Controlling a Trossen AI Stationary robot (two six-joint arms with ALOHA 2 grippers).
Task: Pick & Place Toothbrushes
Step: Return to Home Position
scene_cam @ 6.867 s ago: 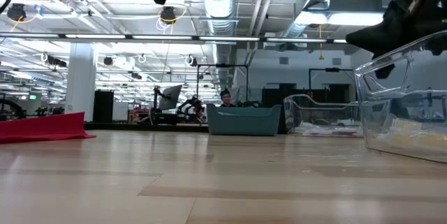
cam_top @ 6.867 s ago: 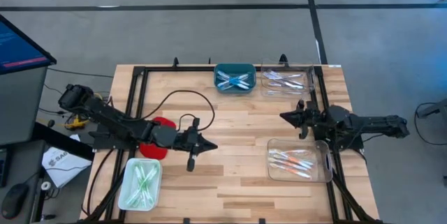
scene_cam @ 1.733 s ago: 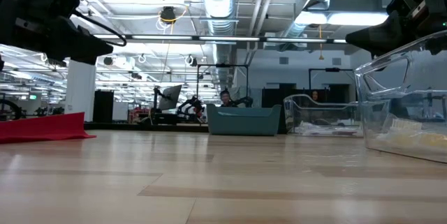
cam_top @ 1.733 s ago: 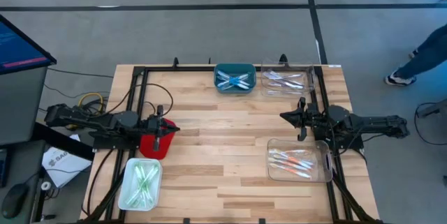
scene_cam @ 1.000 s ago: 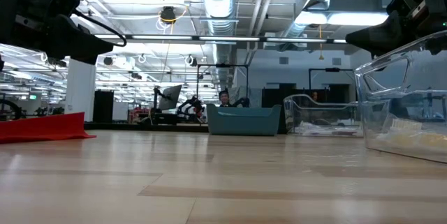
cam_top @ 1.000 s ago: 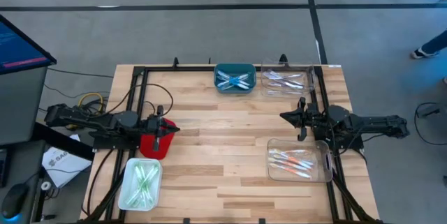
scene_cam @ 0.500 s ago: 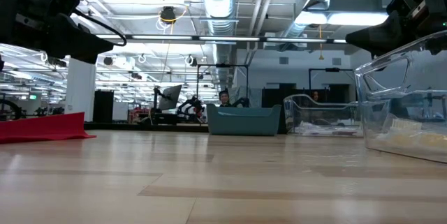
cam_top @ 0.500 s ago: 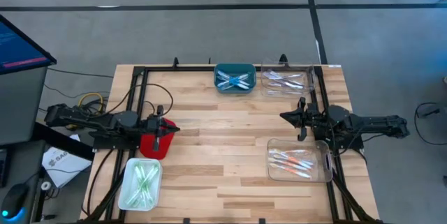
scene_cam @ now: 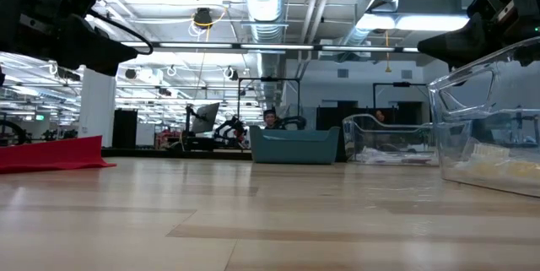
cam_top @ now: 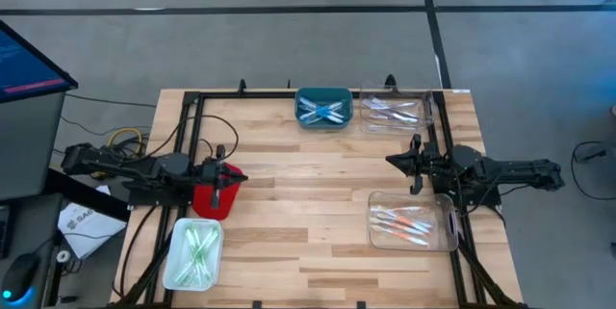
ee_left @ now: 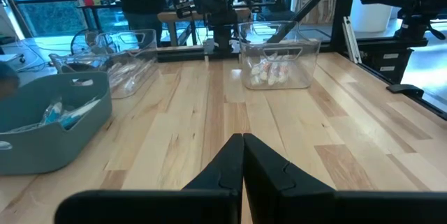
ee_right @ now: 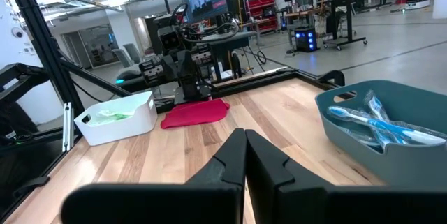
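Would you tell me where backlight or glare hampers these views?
Low view: ceiling lights turn the left arm and right arm, both raised, into silhouettes; the clear bin glints. Wrist views: shut left gripper and right gripper read black. High view: even, soft shadows.

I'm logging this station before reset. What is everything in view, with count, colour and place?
Table: one, light wood, under everything.
Blue bin: one, far edge, middle.
Blue toothbrushes: several, in the blue bin.
Far clear bin: one, beside the blue bin, far right corner.
Pink-purple toothbrushes: several, in the far clear bin.
Near clear bin: one, near right.
Orange-red toothbrushes: several, in the near clear bin.
White bin: one, near left corner.
Green toothbrushes: several, in the white bin.
Red cloth: one, left side.
Monitor: one, off the table, left.
Left hand: dark, shut, over the red cloth.
Right hand: dark, shut, between the clear bins.
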